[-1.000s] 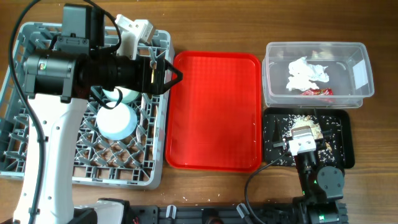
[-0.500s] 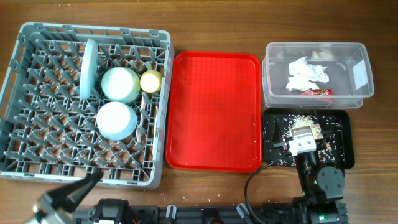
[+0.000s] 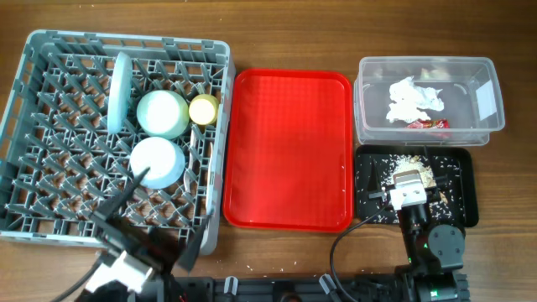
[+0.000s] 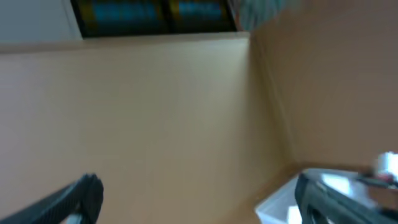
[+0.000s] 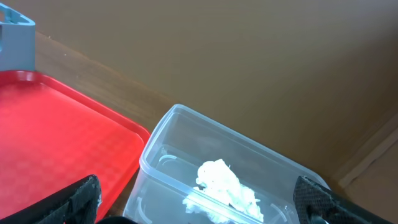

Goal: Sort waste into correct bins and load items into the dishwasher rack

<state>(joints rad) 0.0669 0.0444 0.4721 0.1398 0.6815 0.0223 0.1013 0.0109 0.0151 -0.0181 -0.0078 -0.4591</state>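
Observation:
The grey dishwasher rack (image 3: 50,180) at left holds the light blue plate (image 3: 120,92) on edge, two light blue bowls (image 3: 162,113) (image 3: 158,161) and the yellow-green cup (image 3: 204,109). I cannot make out the spoon and fork. The clear tub (image 3: 482,126) holds the white napkin (image 3: 411,99) and the red foil wrapper (image 3: 430,123); it also shows in the right wrist view (image 5: 161,168). The black tray (image 3: 466,201) holds food scraps (image 3: 411,159). My right gripper (image 3: 409,189) (image 5: 196,190) rests over the black tray, open and empty. My left gripper (image 3: 168,205) (image 4: 199,186) is blurred at the rack's front edge, open and empty.
The red serving tray (image 3: 289,151) lies between the rack and the bins and holds nothing; its corner shows in the right wrist view (image 5: 56,130). The left wrist view shows mostly a beige wall, blurred. Brown tabletop (image 3: 294,25) runs along the far side.
My left arm has left its place over the rack's back, dropped out at the front-left, and now rises again at the rack's front edge. The right arm has not moved.

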